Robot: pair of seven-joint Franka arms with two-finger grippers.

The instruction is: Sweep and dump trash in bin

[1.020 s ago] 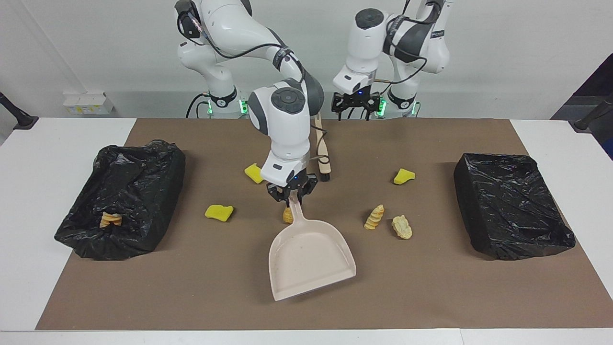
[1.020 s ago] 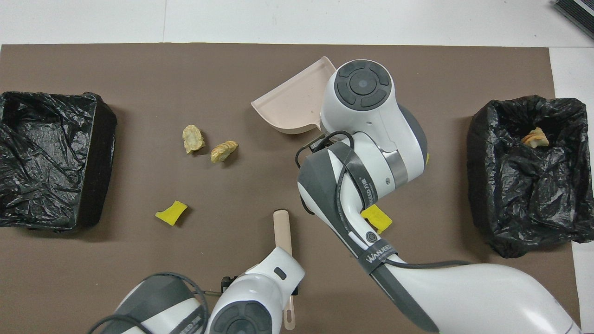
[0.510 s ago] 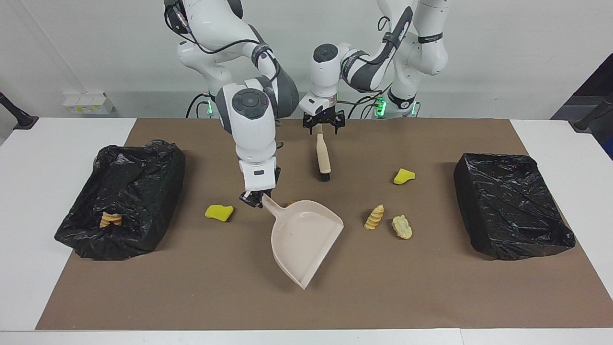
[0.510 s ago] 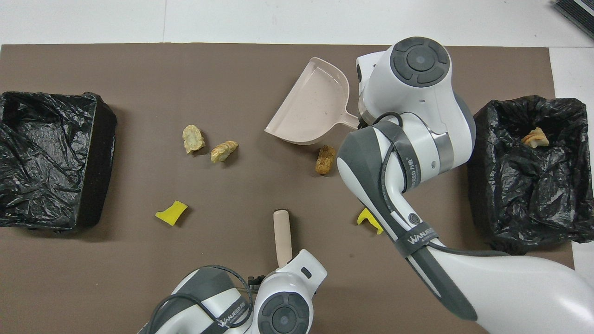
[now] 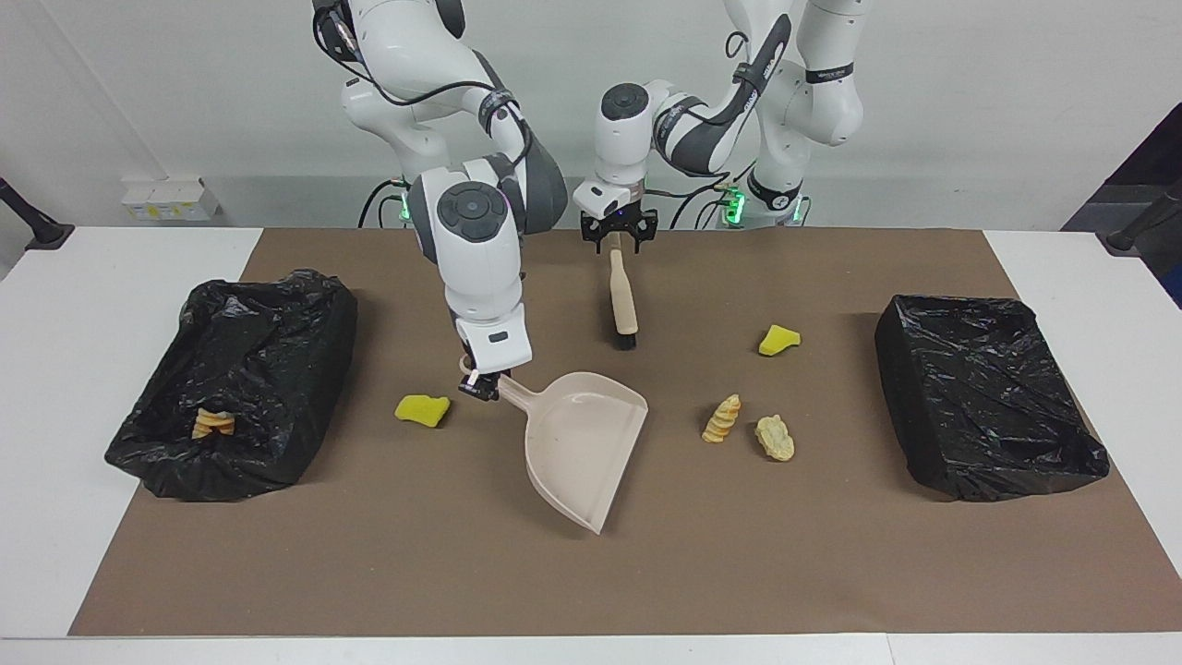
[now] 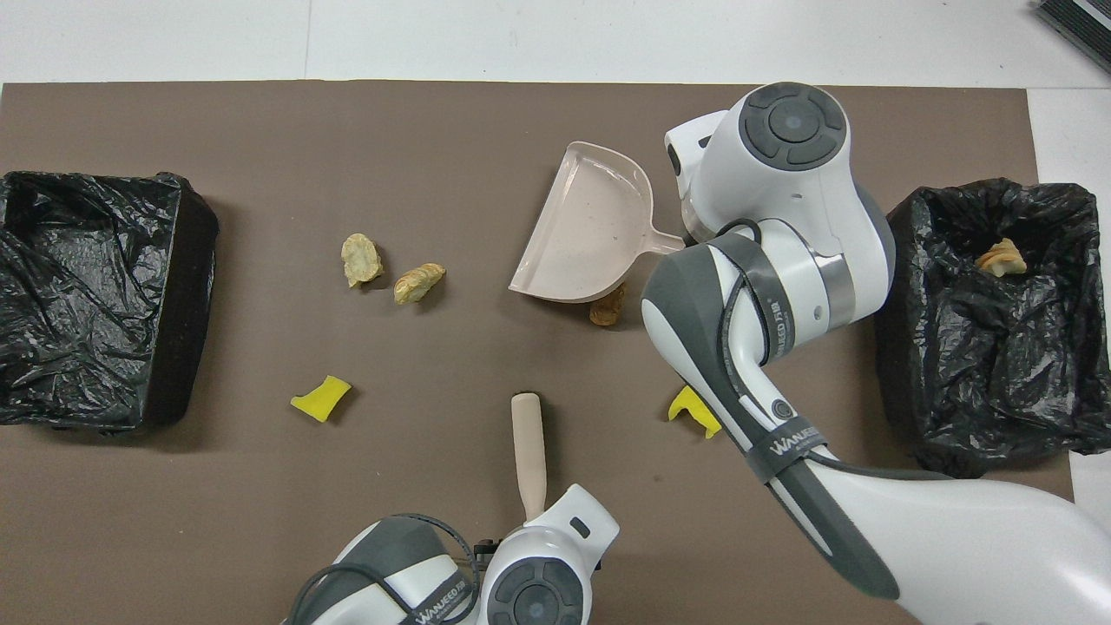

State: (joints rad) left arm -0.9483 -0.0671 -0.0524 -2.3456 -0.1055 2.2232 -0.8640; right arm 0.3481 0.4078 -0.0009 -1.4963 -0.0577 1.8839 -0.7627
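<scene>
Glossy crinkled bin liner [image 5: 235,369]; smooth plastic dustpan [image 5: 582,443]

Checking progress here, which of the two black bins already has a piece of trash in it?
The black bin at the right arm's end of the table: a golden-brown ridged lump lies inside it. The other black bin shows only its liner.

A brown mat [image 5: 831,563] covers the white counter [image 5: 55,305] — a small white box [image 5: 164,199] sits at the frame's upper left, against the wall.
</scene>
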